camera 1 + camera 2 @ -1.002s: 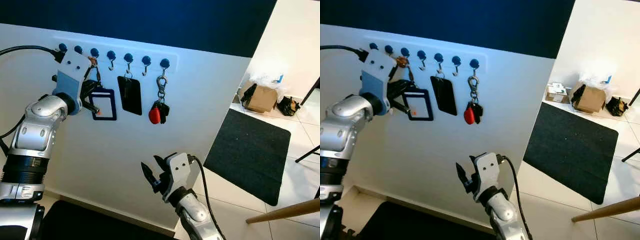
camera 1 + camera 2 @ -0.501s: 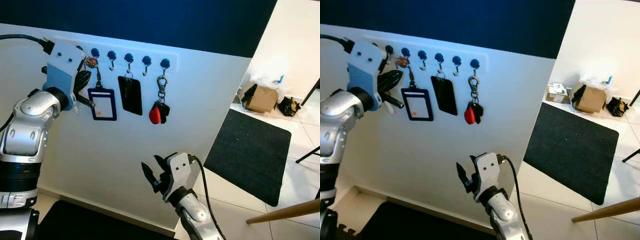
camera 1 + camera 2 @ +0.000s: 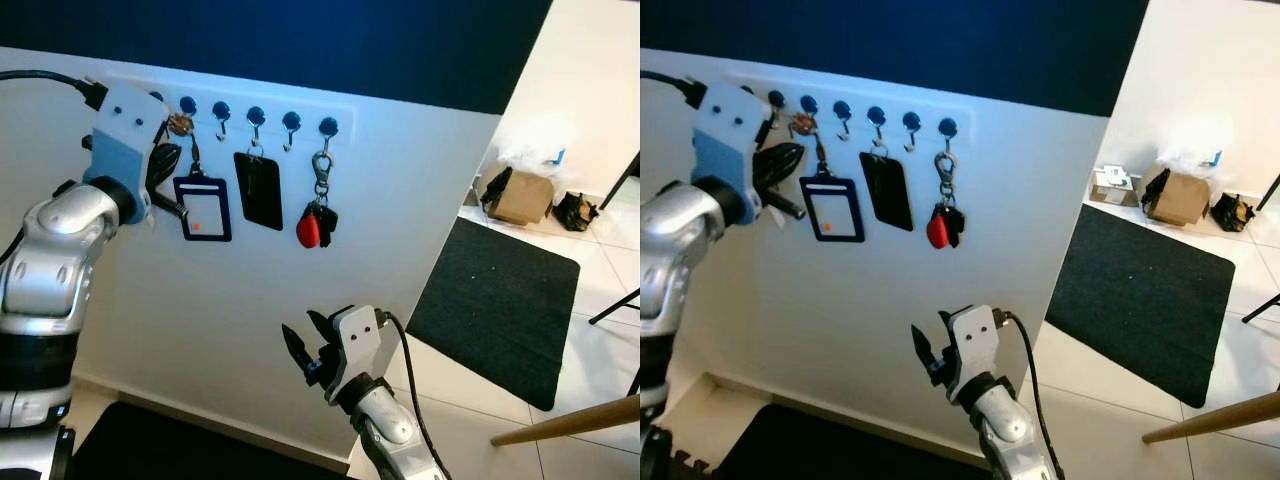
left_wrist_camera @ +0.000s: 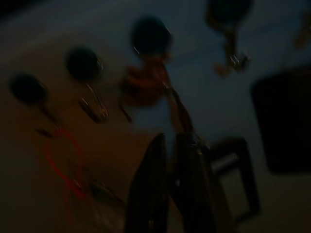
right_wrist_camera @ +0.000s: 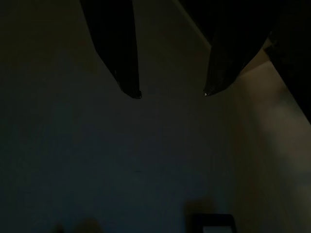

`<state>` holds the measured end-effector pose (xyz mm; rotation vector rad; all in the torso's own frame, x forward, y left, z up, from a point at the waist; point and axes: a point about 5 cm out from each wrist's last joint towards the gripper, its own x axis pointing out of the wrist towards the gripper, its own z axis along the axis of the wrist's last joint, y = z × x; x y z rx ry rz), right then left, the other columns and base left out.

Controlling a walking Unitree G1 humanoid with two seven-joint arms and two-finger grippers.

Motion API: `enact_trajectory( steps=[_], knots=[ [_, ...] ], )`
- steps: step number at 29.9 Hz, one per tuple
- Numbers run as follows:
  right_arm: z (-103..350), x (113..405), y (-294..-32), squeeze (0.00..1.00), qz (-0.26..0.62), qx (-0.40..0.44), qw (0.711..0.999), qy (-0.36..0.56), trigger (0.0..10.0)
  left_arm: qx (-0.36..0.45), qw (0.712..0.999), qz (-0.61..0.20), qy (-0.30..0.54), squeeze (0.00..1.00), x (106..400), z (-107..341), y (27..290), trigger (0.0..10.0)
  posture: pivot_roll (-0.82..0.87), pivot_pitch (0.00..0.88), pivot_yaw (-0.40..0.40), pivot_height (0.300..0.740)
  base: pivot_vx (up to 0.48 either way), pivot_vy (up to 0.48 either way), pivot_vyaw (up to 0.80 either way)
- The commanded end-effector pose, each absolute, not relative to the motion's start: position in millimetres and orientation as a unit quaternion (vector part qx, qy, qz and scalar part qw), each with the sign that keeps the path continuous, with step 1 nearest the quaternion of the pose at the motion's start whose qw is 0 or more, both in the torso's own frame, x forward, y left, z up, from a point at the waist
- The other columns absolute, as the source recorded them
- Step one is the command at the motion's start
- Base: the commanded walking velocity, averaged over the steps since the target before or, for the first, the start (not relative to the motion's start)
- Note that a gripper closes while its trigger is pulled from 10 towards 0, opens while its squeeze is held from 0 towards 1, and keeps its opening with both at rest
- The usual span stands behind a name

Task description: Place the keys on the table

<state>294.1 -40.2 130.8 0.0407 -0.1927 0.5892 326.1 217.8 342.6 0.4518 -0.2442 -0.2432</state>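
Since a second earlier the left gripper [image 3: 168, 185] had drawn off the blue badge holder [image 3: 202, 208] toward the rack's end hooks [image 3: 186, 104], fingers nearly closed on nothing. Right of the badge, the red-fobbed keys [image 3: 316, 226] hung untouched. Right gripper [image 3: 305, 350], spread empty below them, might snag neighbouring lanyards reaching up.

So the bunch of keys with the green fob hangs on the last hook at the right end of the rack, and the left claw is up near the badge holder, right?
Nearly. The fob is red, not green: the left eye view shows the keys with a red fob on the last hook at the right end of the rack. The left claw is indeed up beside the badge holder.
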Motion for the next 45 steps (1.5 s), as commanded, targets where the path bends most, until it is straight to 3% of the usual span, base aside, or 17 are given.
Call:
enact_trajectory(
  steps=[1,6,7,9,10,39,40,41,42,43,45],
  knots=[
    [127.0,292.4,-37.6,0.00,0.291,0.031,0.952,-0.088,10.0,0.209,0.962,-0.150,-0.095,0.00,334.5,330.2,209.9,10.0,0.27,0.163,-0.025,0.740,0.000,0.000,0.00],
    [127.0,292.3,-38.0,0.00,0.290,0.032,0.952,-0.088,10.0,0.200,0.963,-0.161,-0.086,0.00,340.4,323.9,204.5,10.0,0.27,0.163,-0.025,0.740,0.000,0.000,0.00],
    [126.4,291.6,-39.0,0.00,0.288,0.032,0.953,-0.087,10.0,0.201,0.963,-0.158,-0.081,1.00,341.0,322.1,205.7,10.0,0.26,0.165,-0.016,0.740,0.000,0.000,0.00],
    [126.0,291.1,-39.7,0.00,0.286,0.032,0.954,-0.087,10.0,0.202,0.964,-0.155,-0.077,1.00,341.5,320.7,206.6,10.0,0.26,0.165,-0.016,0.740,0.000,0.000,0.00],
    [125.3,290.2,-40.1,0.00,0.284,0.032,0.954,-0.087,10.0,0.201,0.965,-0.149,-0.075,0.00,341.4,320.0,208.2,10.0,0.27,0.166,-0.019,0.740,0.000,0.000,0.00],
    [126.4,290.8,-38.6,0.00,0.290,0.032,0.953,-0.087,10.0,0.207,0.965,-0.132,-0.092,0.00,348.2,331.2,216.3,10.0,0.27,0.169,-0.028,0.740,0.000,0.000,0.00],
    [126.6,290.7,-38.6,0.00,0.290,0.032,0.953,-0.087,10.0,0.203,0.965,-0.136,-0.091,0.00,350.5,330.3,214.4,7.4,0.26,0.171,-0.028,0.740,0.000,0.000,0.00],
    [126.6,290.7,-38.6,0.00,0.290,0.032,0.953,-0.087,10.0,0.203,0.965,-0.136,-0.091,0.00,350.5,330.3,214.4,7.4,0.26,0.171,-0.028,0.740,0.000,0.000,0.00],
    [126.6,290.7,-38.6,0.00,0.289,0.032,0.953,-0.087,10.0,0.202,0.965,-0.139,-0.091,0.00,351.8,329.9,212.9,4.9,0.26,0.171,-0.027,0.740,0.000,0.000,0.00],
    [126.5,290.5,-38.7,0.00,0.289,0.032,0.953,-0.087,10.0,0.200,0.965,-0.144,-0.092,0.00,353.2,329.7,210.8,3.5,0.26,0.171,-0.025,0.740,0.000,0.000,0.00],
    [126.4,290.5,-38.6,0.00,0.289,0.032,0.953,-0.087,10.0,0.199,0.965,-0.146,-0.092,0.00,353.5,329.6,210.1,3.5,0.26,0.171,-0.025,0.740,0.000,0.000,0.00]
  ],
)
